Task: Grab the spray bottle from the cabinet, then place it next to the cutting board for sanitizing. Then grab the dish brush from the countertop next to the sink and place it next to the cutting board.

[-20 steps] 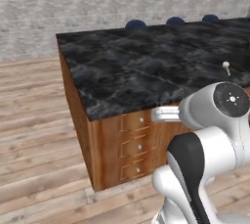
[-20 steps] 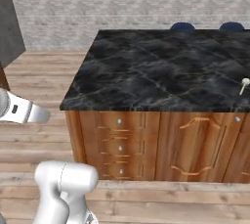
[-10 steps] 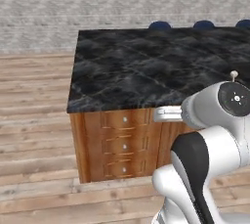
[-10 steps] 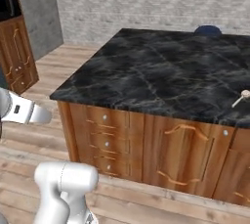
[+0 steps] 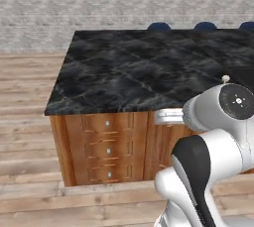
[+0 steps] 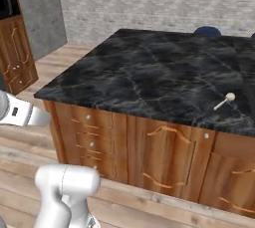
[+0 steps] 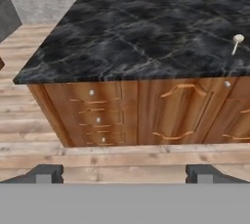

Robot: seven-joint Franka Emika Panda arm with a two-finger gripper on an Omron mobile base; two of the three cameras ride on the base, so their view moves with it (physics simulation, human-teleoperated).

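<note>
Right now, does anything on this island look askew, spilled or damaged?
Nothing looks spilled or damaged. The dish brush lies flat on the black countertop near its front edge. The drawers and doors below sit closed. The pincer is open and empty.

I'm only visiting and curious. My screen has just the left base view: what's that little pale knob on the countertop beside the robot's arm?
Observer: The head of a dish brush. The right base view shows its thin handle lying flat on the countertop, near the front edge.
Operator: Is the robot holding anything?
Observer: No. The hand view shows the jaws wide apart, nothing between them.
Operator: What's further left?
Observer: A tall wooden cupboard, in the right base view.
</note>
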